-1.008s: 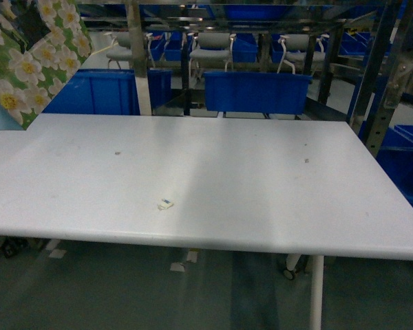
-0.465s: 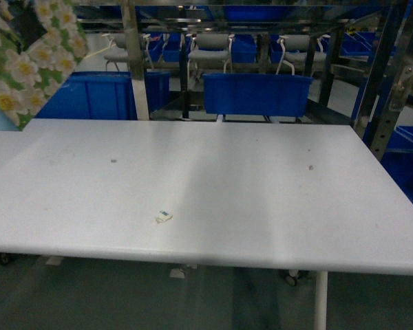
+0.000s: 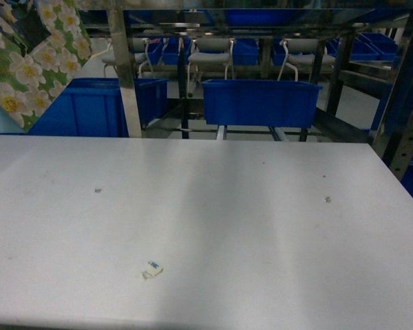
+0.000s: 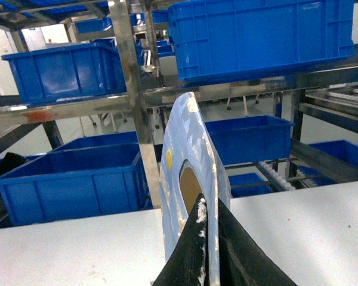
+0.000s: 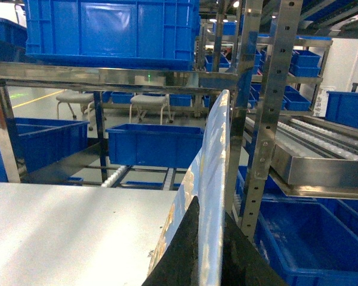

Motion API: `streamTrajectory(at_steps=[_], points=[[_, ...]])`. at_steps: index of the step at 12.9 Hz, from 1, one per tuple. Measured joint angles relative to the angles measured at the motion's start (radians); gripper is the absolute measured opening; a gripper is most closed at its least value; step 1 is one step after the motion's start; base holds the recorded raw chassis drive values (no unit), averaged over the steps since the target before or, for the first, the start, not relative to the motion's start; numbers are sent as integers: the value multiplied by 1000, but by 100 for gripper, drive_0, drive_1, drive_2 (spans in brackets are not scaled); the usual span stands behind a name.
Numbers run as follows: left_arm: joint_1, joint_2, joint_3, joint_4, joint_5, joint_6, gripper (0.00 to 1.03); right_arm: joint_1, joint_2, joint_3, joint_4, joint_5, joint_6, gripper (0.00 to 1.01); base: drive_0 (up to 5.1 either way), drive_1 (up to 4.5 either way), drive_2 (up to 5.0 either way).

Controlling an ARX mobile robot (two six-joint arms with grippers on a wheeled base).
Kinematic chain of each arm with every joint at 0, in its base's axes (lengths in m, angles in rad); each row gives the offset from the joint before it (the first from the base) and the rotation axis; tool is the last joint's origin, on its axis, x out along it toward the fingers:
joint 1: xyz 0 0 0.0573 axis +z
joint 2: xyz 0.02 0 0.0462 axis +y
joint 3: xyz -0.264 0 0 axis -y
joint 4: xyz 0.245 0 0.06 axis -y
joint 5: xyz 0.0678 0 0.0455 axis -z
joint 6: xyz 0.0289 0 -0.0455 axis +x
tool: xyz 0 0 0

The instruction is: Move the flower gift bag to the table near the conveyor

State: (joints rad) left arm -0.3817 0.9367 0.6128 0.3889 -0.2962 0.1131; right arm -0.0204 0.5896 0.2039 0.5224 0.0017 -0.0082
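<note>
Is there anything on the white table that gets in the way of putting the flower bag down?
Almost nothing. The flower gift bag hangs high at the left, shut in the left gripper. On the table only a tiny white scrap lies near the front; the rest shows just small specks.

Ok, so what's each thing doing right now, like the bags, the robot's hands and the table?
Flower bag, held upright above the table, seen edge-on.
Left gripper, jaws shut on the flower bag.
Second bag, upright, pinched at its lower edge.
Right gripper, jaws shut on the second bag.
Table, no bag on it yet, just a small scrap.
</note>
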Motion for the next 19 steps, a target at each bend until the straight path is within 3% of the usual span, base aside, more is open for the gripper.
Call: streamTrajectory(at_steps=[5,17,19], points=[[-2,0,0,-2,0,0,2,0,-2,0,0,2,0,3,-421,437,15],[-1,-1,-2,1,0,0,2,0,-2,-1,2,-1,-1,3,0,0,0],[-1,-1,-2,1,0,0,2,0,32,-3,59,-1,0,3,0,0,0]])
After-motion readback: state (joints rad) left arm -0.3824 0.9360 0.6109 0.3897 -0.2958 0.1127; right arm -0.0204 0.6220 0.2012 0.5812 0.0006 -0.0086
